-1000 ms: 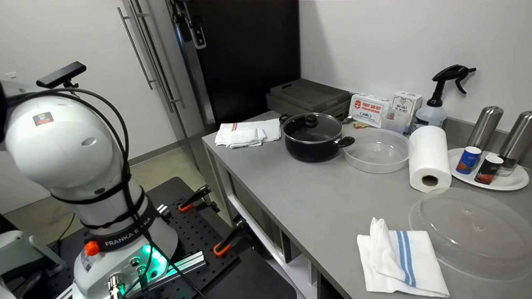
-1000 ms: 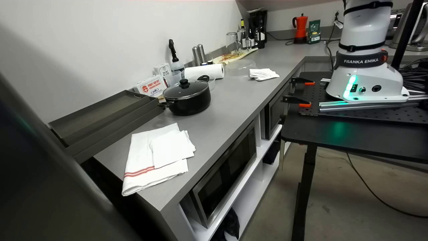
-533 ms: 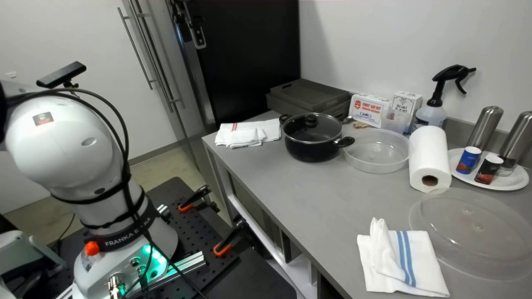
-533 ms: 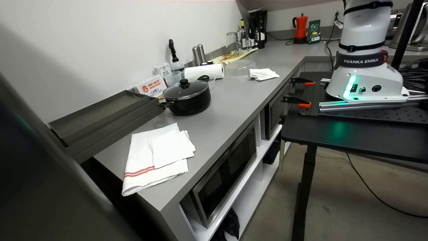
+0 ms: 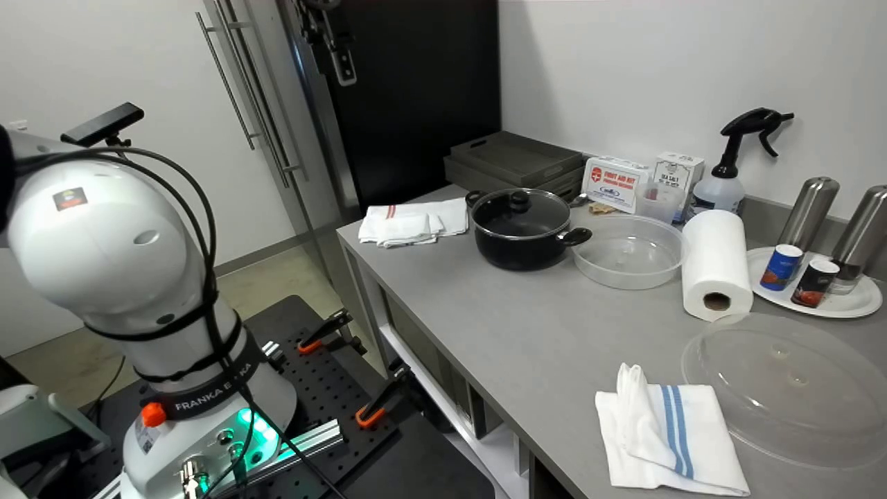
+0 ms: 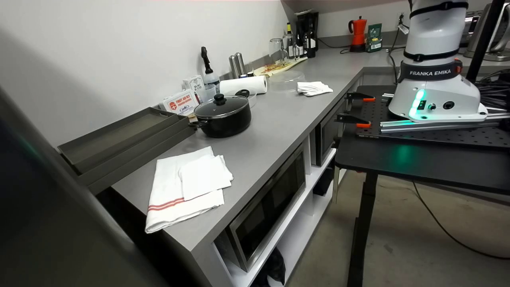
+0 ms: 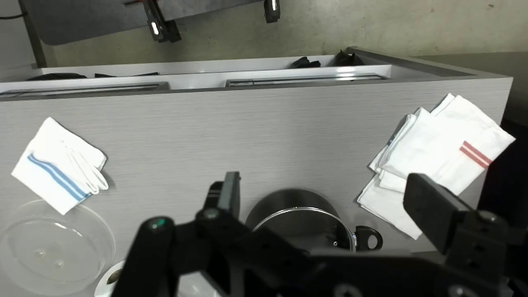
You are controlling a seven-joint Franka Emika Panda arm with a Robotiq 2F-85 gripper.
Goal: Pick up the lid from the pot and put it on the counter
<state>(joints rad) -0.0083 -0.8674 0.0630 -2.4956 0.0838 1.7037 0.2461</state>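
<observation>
Arm: white Panda (image 6: pixel 434 44), base on blk table (image 6: pixel 438 165) next to counter (image 5: pixel 485 312); green lt (image 6: pixel 417 104) lit at base. In an exterior view lower part stands straight up & exits at top of frame.
Shoulder (image 5: pixel 104 242): rounded, big in an exterior view; next link runs off at frame's edge.
Cables (image 5: pixel 210 277): blk, arch over shoulder, then down the column under straps.
Wrist view: looks down on counter, plus strip of floor (image 7: pixel 371 29) past its front edge.
Gripper (image 7: pixel 324 192): released, fingers (image 7: pixel 431 210) spread wide apart; enters from bottom of wrist view.
Gripper posn: up high, well apart from pot (image 5: pixel 521 255) & lid (image 5: pixel 523 222); in an exterior view only its lower end shows, top of frame, in front of dk panel (image 5: pixel 423 76), pointing down w/ slight tilt.
Lid: clear glass, blk knob (image 5: pixel 519 199), seated on pot in both exterior views; partly hidden by gripper in wrist view.
Pot: blk, upright on counter, just beside clear dish (image 5: pixel 627 258); can't tell if touching.
Nr pot: red-striped towel (image 5: pixel 416 220) at counter's end, gray trays (image 5: pixel 513 156) by wall.
Further along: paper roll (image 5: pixel 714 267) on its side, blue-striped towel (image 5: pixel 665 436), lg clear cover (image 5: pixel 797 416).
</observation>
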